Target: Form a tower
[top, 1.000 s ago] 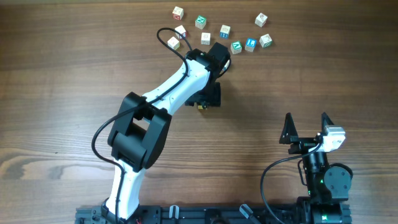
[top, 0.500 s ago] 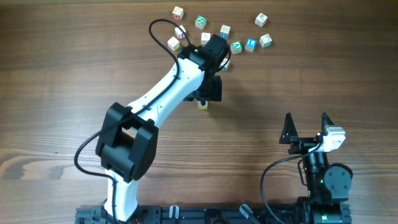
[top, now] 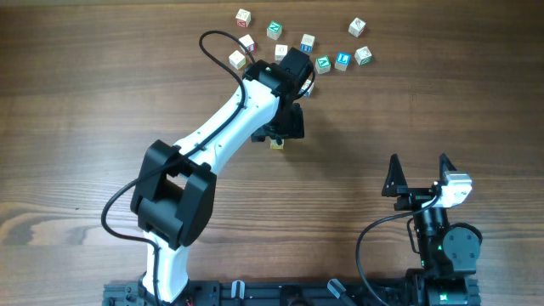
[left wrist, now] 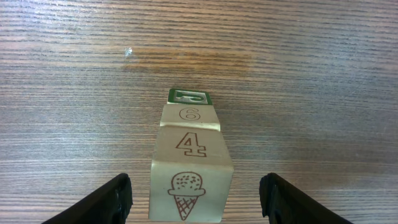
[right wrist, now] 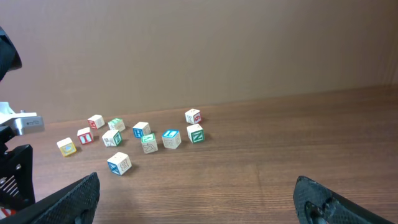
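Note:
The tower (left wrist: 189, 158) is a narrow line of pale wooden cubes in the left wrist view. An ice-cream picture faces the camera on the nearest cube, then a 4, a 6, and a green-marked cube (left wrist: 189, 96) at the far end. My left gripper (left wrist: 196, 202) is open; its dark fingers (left wrist: 115, 199) stand clear of the nearest cube on both sides. From overhead the left gripper (top: 283, 127) hides most of the tower (top: 277, 144); only a yellowish bit shows. My right gripper (top: 420, 174) rests open near the front right, holding nothing.
Several loose letter cubes (top: 307, 42) lie scattered along the far edge of the wooden table (top: 93, 110), behind the left arm's wrist. They also show in the right wrist view as a cluster of loose cubes (right wrist: 141, 130) before a brown wall.
The left arm has raised its gripper a little, straight up. Its jaws have widened slightly. The right arm has not moved.

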Action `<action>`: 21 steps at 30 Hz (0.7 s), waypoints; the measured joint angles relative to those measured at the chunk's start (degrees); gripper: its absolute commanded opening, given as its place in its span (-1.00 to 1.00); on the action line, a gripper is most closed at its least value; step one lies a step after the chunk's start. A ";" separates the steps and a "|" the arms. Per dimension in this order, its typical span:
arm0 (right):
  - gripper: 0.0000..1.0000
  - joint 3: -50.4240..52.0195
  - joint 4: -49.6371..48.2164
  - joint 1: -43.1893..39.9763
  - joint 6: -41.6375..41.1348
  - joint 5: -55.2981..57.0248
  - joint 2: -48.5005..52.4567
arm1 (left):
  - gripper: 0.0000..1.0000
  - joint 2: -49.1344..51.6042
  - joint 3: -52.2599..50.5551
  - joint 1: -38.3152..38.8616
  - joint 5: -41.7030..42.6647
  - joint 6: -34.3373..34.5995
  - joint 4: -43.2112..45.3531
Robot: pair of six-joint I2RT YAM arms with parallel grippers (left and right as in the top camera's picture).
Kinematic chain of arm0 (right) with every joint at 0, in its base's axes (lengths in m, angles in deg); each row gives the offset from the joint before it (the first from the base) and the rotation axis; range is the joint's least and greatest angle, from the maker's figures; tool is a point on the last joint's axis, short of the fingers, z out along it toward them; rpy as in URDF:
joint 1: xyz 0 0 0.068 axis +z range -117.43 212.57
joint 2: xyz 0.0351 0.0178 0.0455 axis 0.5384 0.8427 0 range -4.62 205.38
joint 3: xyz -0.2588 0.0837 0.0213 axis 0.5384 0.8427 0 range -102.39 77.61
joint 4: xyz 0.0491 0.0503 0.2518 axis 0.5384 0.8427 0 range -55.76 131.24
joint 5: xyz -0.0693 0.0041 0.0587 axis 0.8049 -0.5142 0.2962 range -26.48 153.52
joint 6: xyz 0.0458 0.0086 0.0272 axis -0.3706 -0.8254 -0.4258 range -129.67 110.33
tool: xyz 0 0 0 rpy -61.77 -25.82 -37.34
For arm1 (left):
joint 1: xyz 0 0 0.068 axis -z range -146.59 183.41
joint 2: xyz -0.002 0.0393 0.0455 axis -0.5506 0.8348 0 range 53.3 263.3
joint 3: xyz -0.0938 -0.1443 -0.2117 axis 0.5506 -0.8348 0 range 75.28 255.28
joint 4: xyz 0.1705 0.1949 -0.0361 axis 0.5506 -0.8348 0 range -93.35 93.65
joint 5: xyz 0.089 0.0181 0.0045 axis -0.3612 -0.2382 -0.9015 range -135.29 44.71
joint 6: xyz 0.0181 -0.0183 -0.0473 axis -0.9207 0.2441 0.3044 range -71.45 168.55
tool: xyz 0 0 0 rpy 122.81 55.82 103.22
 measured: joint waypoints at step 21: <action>1.00 0.00 0.00 0.00 0.00 0.00 0.00 | 0.38 0.00 0.00 0.00 -0.15 2.80 2.86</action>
